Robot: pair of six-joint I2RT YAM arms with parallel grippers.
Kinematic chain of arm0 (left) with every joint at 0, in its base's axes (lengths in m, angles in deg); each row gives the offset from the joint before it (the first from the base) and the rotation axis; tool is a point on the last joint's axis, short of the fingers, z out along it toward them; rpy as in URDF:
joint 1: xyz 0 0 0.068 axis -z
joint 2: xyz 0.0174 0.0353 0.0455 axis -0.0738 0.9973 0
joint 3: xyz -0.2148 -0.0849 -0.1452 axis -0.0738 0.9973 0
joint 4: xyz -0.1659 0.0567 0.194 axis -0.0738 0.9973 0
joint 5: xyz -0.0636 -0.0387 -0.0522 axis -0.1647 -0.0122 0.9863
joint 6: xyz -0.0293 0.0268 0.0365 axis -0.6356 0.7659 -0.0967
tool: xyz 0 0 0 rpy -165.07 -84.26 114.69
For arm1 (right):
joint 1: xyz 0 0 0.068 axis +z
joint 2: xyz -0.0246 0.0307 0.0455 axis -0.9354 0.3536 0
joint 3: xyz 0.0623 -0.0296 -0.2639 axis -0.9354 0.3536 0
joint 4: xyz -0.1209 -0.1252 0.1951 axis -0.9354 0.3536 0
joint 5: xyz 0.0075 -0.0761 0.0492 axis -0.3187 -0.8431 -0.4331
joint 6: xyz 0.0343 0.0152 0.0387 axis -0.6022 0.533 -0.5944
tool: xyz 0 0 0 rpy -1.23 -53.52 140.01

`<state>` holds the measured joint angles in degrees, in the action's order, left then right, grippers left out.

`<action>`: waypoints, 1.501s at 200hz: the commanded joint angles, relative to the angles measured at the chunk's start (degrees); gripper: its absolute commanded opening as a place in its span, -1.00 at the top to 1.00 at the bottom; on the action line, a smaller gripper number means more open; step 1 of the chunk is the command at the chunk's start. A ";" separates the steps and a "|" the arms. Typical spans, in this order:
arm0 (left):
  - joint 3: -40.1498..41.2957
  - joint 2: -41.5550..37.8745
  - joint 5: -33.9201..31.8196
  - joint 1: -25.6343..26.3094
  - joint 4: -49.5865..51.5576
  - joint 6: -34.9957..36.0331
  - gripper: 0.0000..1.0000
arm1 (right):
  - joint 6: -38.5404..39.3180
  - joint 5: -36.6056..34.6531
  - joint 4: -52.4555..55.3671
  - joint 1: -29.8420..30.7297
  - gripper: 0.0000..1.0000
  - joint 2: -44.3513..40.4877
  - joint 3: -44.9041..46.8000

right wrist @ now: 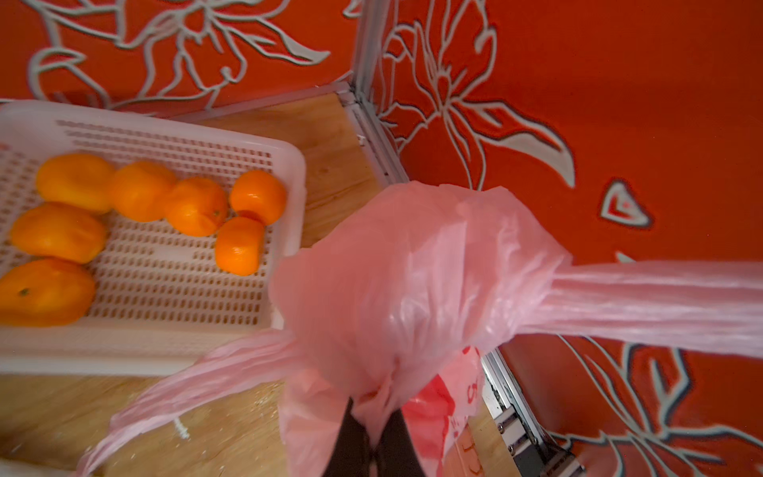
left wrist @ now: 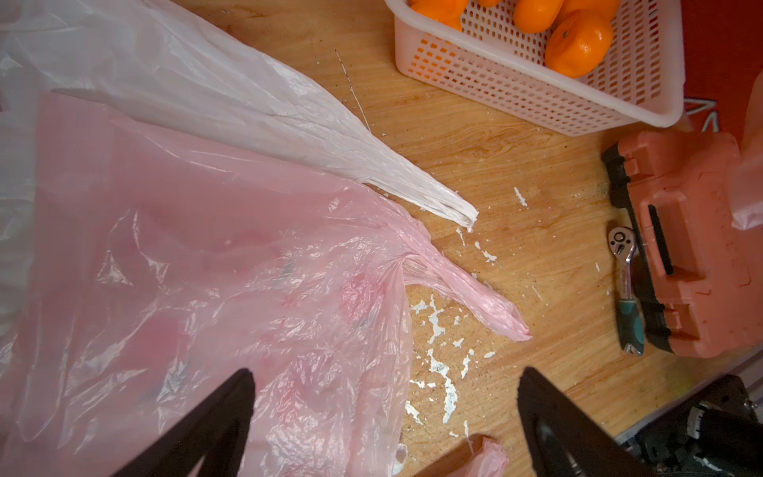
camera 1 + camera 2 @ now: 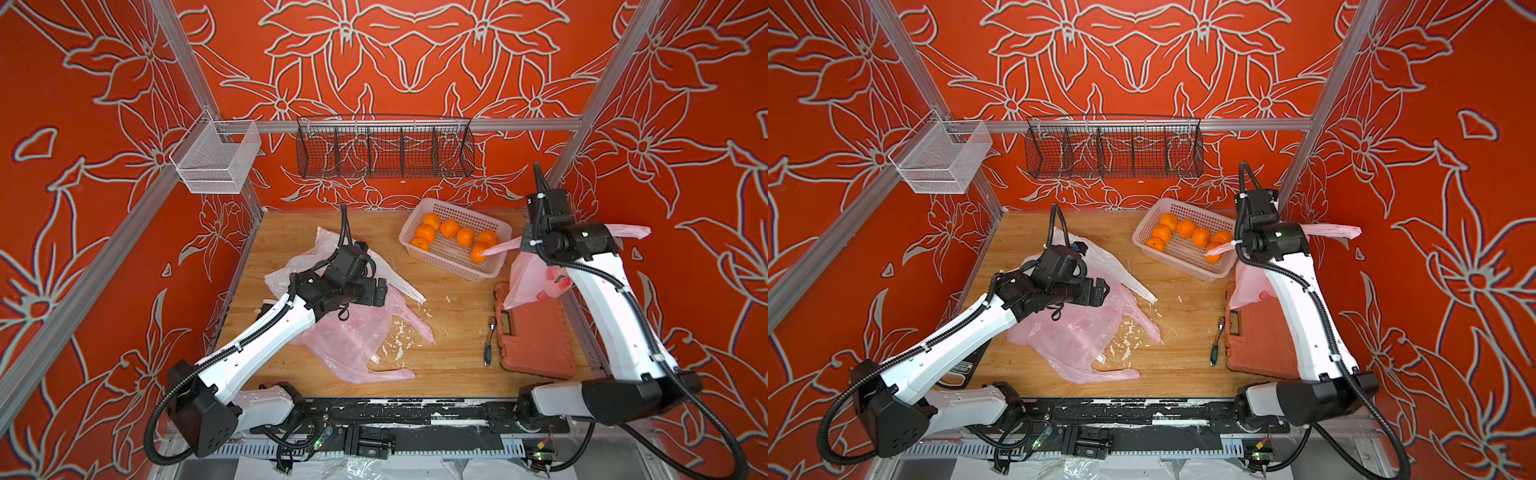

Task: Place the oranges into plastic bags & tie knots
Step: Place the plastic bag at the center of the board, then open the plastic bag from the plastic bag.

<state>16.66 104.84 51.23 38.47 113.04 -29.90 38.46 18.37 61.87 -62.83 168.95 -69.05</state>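
Observation:
Several oranges [image 3: 449, 228] [image 1: 194, 206] lie in a white perforated basket [image 3: 449, 262]. My right gripper [image 1: 373, 429] is shut on the gathered top of a pink printed plastic bag [image 3: 536, 278] [image 1: 413, 268], which hangs at the table's right edge. Strap ends [image 3: 627, 230] stick out to both sides of a knot-like bunch; the bag's contents are hidden. My left gripper [image 2: 388, 378] [image 3: 380, 293] hovers open over a flat pink bag [image 2: 206, 268] [image 3: 353, 336], holding nothing. A white bag [image 2: 206, 82] [image 3: 324, 245] lies partly under the pink one.
An orange tool case [image 3: 536, 336] and a ratchet wrench [image 3: 489, 340] lie at the right front of the wooden table [image 3: 453, 316]. White flecks dot the wood. A black wire rack [image 3: 384, 149] and a white mesh bin [image 3: 216, 162] hang on the frame behind.

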 commanded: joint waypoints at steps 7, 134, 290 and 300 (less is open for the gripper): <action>-0.68 0.50 -1.32 0.42 1.68 1.70 -0.94 | 4.87 4.24 -7.01 -5.99 1.00 5.21 -1.98; 5.72 -2.08 3.21 0.69 6.61 0.11 -0.98 | 1.97 24.51 -19.71 -9.56 -0.95 5.33 8.16; 15.37 -7.78 10.16 -5.44 3.43 -12.95 -0.83 | -7.29 30.86 -27.11 41.36 -0.49 4.83 39.55; 16.45 -8.68 12.31 -7.82 2.86 -13.14 -0.81 | -7.22 29.58 -27.03 41.95 -0.44 7.52 38.17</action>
<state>31.57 99.23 58.66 34.49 116.99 -41.64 31.91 52.16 36.54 -21.94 172.51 -27.43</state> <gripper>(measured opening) 0.918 0.743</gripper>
